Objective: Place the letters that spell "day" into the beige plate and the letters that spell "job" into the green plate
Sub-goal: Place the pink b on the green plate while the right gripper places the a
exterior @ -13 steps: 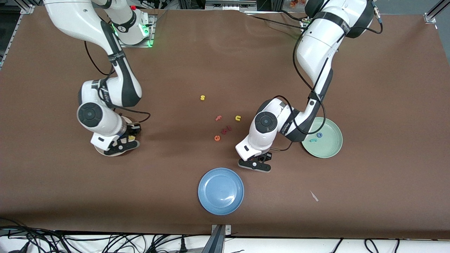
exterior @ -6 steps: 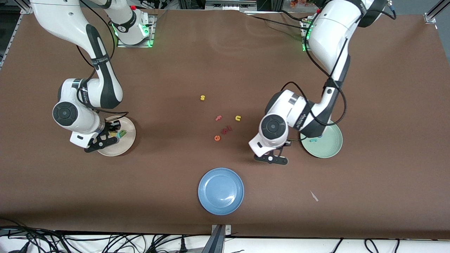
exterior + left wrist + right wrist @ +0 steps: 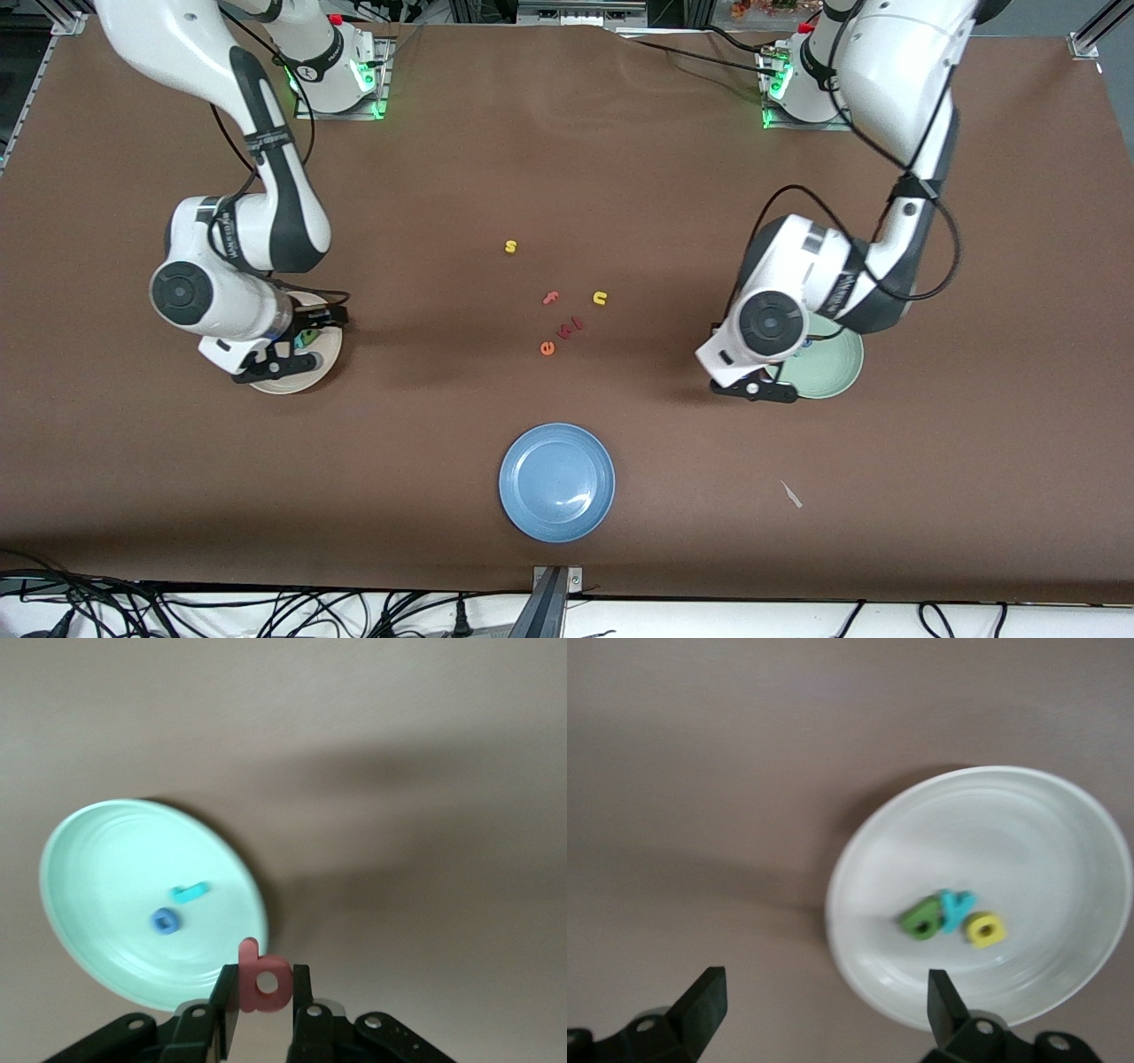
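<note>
Both arms have shifted since the earlier frame: left arm has carried the pink-red "b" (image 3: 263, 981) from the mid-surface toward the green plate (image 3: 846, 377), and the right end effector (image 3: 824, 1010) has let go and lifted off the beige plate (image 3: 288, 383).

"day": done, by my read. Dark green "d" (image 3: 923, 920), teal "y" (image 3: 955, 909) and yellow "a" (image 3: 984, 929) lie bunched and touching near the middle of the beige plate. Right end effector hangs over that plate's rim, fingers spread wide, nothing between them.

"job": two of three in. Teal "j" (image 3: 190, 893) and blue "o" (image 3: 165, 920) sit in the green plate, near each other but apart. The "b" is pinched upright in the left end effector (image 3: 263, 1010), in the air over the green plate's rim on the side toward the blue plate (image 3: 556, 481).

What's left, I'd judge: move the "b" inward over the green plate and release. After that, nothing more to fetch.

Leftovers, well apart from the green plate toward the beige one: yellow "s" (image 3: 510, 246), pink "f" (image 3: 550, 298), yellow "u" (image 3: 600, 298), orange "e" (image 3: 547, 348), plus small reddish pieces (image 3: 571, 328) I can't read. Not task letters. Blue plate has nothing in it.
</note>
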Motion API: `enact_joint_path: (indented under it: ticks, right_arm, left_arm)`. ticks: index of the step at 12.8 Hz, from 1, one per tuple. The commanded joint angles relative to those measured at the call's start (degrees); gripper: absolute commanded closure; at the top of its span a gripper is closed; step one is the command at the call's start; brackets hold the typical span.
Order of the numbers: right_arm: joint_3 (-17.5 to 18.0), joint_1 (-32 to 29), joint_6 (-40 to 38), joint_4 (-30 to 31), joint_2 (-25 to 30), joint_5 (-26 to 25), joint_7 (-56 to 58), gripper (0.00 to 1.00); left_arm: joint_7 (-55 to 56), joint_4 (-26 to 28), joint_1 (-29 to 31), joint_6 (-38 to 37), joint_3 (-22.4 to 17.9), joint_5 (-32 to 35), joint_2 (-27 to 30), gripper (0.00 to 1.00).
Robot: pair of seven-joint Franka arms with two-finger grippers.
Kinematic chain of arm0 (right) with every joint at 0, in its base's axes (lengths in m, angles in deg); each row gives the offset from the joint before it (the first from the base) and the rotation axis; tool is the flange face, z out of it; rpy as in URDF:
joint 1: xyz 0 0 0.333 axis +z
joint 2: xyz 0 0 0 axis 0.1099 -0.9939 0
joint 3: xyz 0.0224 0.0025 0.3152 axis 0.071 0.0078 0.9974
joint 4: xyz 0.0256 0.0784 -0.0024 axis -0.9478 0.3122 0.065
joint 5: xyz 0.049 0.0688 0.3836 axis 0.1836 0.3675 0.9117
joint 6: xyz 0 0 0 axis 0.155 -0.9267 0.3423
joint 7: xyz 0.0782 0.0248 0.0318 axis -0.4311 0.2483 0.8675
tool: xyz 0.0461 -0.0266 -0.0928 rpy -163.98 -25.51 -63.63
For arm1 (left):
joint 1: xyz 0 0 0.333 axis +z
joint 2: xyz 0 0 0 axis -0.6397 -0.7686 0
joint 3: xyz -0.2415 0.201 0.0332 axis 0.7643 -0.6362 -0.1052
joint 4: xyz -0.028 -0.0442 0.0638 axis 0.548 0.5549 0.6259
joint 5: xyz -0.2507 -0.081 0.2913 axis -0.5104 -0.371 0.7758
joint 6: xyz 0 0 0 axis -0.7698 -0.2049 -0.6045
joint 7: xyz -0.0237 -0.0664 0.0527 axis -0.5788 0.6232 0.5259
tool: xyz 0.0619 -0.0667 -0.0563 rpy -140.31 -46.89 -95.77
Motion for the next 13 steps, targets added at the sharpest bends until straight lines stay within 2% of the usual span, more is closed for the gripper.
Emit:
enact_joint_path:
  ticks: [1, 3, 5, 9, 13]
  right_arm:
    - [-0.1, 2.0, -7.4, -4.0, 0.6, 1.0, -4.4, 0.0]
    - [-0.1, 2.5, -15.0, -8.5, 1.1, 0.7, -6.3, 0.0]
    - [-0.1, 2.6, -24.2, -13.5, 2.0, 0.2, -8.5, 0.0]
    - [-0.7, 2.5, -36.5, -22.0, 3.2, -0.3, -7.8, 0.0]
    - [-1.3, 1.8, -38.4, -24.6, 3.1, -0.2, -7.2, 0.0]
  left_arm:
    - [-6.1, 13.4, 3.3, 5.4, 0.1, 0.8, 9.2, 1.0]
    - [-6.1, 21.7, 4.7, 11.4, 0.1, 4.2, 12.6, 1.0]
    - [-8.0, 28.1, 7.6, 19.3, 0.1, 4.5, 13.8, 1.0]
    - [-15.5, 32.9, 13.8, 29.5, 0.1, 4.5, 12.2, 1.0]
    - [-15.0, 33.6, 15.0, 30.0, 0.1, 3.8, 10.8, 1.0]
